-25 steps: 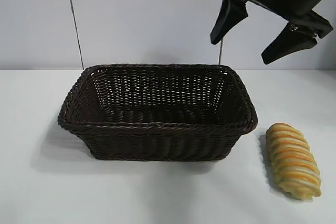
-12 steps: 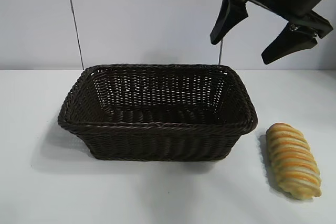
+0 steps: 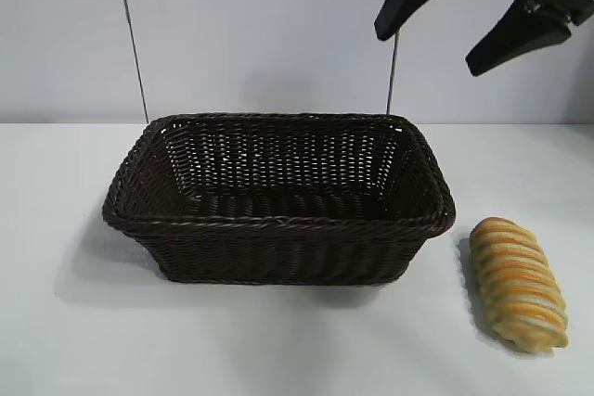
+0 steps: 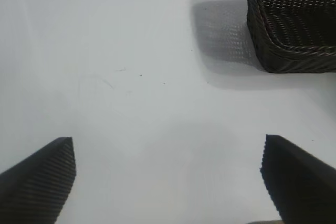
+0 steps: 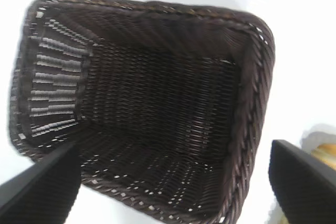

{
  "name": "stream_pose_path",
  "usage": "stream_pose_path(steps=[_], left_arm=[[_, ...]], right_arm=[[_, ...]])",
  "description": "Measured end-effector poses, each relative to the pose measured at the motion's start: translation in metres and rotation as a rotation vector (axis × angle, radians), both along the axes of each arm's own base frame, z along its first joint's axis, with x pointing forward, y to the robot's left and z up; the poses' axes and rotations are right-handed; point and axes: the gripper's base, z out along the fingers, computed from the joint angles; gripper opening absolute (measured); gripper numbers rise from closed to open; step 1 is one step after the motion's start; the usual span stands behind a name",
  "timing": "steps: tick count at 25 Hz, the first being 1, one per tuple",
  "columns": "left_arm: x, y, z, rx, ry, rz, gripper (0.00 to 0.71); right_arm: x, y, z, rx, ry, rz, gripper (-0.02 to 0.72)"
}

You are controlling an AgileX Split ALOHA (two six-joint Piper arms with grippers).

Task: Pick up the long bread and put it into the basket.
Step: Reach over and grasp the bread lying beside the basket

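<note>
White table [image 3: 74,340], grey wall behind. I'm hanging the right gripper [image 3: 475,16] spread wide, empty, over the basket [image 3: 278,224]; left gripper [image 4: 168,182] likewise spread. Bread [image 3: 518,283] looks light, squashy (prob. a replica), so I'm planning to pinch across its middle.

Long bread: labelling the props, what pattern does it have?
Golden-yellow with orange-brown crosswise stripes; the long bread shows best in the exterior view.

The oblong golden-yellow ridged loaf [image 3: 518,284] lies on bare white worktop [image 3: 278,340], just beside the dark brown woven wicker basket [image 3: 278,249]. Only the basket's right wall crowds its left side. The basket's top stands open.
</note>
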Motion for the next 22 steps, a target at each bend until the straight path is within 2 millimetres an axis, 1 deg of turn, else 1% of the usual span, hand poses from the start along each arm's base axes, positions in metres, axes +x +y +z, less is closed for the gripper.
stream_pose_path(steps=[2, 7, 10, 12, 14, 16, 22], left_arm=[[-0.007, -0.001, 0.0, 0.003, -0.04, 0.0, 0.694], [-0.008, -0.001, -0.001, 0.003, -0.041, -0.001, 0.694], [-0.008, -0.001, -0.001, 0.003, -0.041, -0.001, 0.694], [-0.008, -0.001, -0.001, 0.003, -0.041, -0.001, 0.694], [-0.008, -0.001, -0.001, 0.003, -0.041, -0.001, 0.694], [-0.008, -0.001, -0.001, 0.003, -0.041, -0.001, 0.694], [-0.008, -0.001, -0.001, 0.003, -0.041, -0.001, 0.694]], right_arm=[[-0.013, -0.007, 0.01, -0.045, 0.001, -0.027, 0.693], [-0.042, -0.031, 0.035, -0.175, -0.075, -0.142, 0.693], [-0.051, -0.041, 0.043, -0.233, -0.114, -0.203, 0.693], [-0.054, -0.045, 0.041, -0.261, -0.113, -0.221, 0.693], [-0.054, -0.046, 0.03, -0.279, -0.079, -0.22, 0.693], [-0.053, -0.046, 0.012, -0.299, -0.034, -0.216, 0.693], [-0.051, -0.046, -0.057, -0.32, 0.046, -0.228, 0.693]])
